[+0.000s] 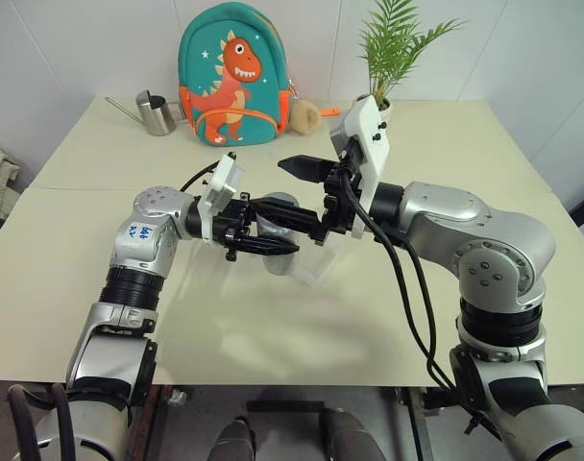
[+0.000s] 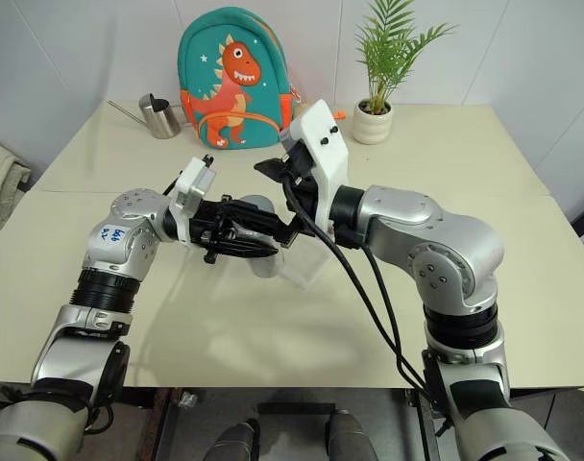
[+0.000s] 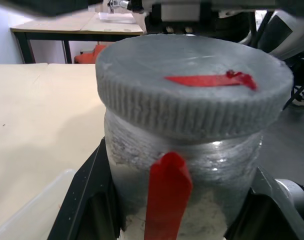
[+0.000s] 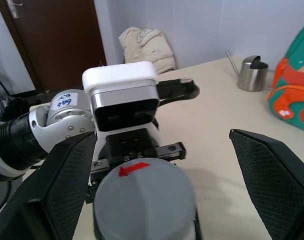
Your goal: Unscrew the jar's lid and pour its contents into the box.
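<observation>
Table (image 1: pixel 523 173) | backpack (image 1: pixel 234 77), watering can (image 1: pixel 158 113), plant (image 1: pixel 393 48) behind jar (image 3: pixel 182 195)

Blue handwritten marks stand on the white sticker (image 1: pixel 138 233) on the left arm, left of centre in the left eye view; too small to read for certain. No other text can be read anywhere.

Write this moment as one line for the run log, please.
left gripper: shut on silver metal jar, above clear plastic box | right gripper: open, straddling round grey lid | lid: still on
</observation>
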`<state>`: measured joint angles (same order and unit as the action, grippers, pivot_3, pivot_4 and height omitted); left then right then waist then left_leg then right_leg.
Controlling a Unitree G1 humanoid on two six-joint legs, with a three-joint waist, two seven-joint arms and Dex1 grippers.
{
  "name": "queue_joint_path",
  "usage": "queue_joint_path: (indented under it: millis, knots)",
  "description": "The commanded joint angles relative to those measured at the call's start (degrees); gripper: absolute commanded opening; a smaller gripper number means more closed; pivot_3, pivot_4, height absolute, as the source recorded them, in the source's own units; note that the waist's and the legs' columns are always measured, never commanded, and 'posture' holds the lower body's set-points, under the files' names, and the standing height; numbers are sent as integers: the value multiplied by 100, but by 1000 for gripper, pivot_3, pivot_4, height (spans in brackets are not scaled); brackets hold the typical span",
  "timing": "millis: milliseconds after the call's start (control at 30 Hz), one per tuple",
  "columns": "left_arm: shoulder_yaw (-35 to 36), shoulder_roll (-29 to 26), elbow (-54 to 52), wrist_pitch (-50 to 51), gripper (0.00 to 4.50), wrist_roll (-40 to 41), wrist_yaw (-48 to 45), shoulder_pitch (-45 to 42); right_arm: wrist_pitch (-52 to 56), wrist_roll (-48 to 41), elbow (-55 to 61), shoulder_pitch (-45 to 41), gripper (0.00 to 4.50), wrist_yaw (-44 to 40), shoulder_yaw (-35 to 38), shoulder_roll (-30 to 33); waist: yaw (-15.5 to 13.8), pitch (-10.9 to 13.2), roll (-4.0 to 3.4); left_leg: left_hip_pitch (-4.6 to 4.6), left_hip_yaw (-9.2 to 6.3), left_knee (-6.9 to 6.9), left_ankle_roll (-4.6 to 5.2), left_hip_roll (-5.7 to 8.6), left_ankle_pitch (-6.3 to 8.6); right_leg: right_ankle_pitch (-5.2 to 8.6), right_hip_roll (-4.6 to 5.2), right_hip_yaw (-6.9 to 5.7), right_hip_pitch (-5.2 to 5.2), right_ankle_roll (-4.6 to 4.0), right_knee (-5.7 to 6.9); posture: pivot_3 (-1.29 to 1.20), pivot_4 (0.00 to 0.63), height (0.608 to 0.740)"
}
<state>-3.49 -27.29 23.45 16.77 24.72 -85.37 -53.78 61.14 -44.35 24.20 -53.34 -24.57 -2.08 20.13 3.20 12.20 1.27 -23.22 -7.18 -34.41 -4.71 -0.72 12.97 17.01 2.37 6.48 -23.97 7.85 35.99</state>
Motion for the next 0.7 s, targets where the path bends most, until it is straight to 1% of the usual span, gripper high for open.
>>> queue_joint_path:
  millis: [33, 400, 700]
  knots:
    - [32, 3, -57, -83, 1931, 0, -35, -206, -152, 7, 85, 38, 4463, 42, 0, -136, 3, 0, 0, 0, 0, 0, 0, 0, 0, 0, 0, 0, 0, 0, 0, 0, 150, 740]
    - [45, -8, -14, -121, 1931, -31, -12, -219, -250, 216, 27, 194, 4463, 41, -195, -237, 2, 0, 0, 0, 0, 0, 0, 0, 0, 0, 0, 0, 0, 0, 1, 0, 150, 740]
    - [32, 11, 48, -150, 1931, -44, -29, -254, -319, 421, -15, 264, 4463, -24, -230, -168, 4, 0, 0, 0, 0, -1, 0, 1, 0, 0, 0, 0, -1, 0, 3, 0, 150, 740]
